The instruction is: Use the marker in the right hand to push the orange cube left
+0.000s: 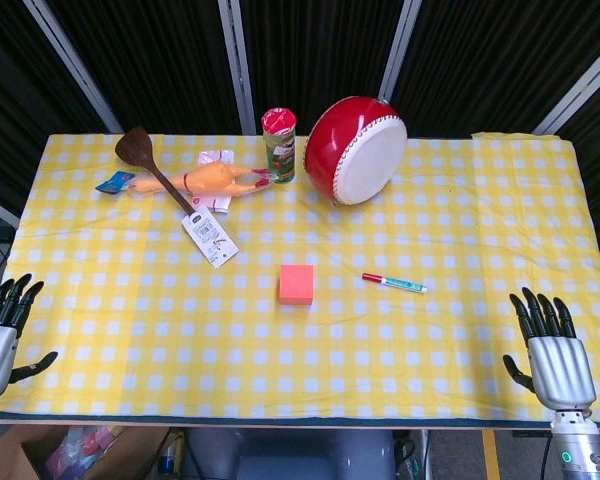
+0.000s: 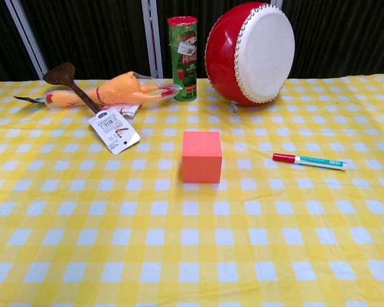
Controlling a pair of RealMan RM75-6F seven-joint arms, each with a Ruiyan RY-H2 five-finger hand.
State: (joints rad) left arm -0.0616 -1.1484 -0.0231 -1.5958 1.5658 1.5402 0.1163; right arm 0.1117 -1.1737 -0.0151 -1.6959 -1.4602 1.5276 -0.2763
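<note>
On the counter from the head view, our marker lies flat, pointing left to right, just right of the orange cube. Our right robot hand is nearer to it, at the near edge, holding nothing, fingers apart. Our left robot hand is empty too. From the chest view, no hands show. We cannot read the can's writing.
</note>
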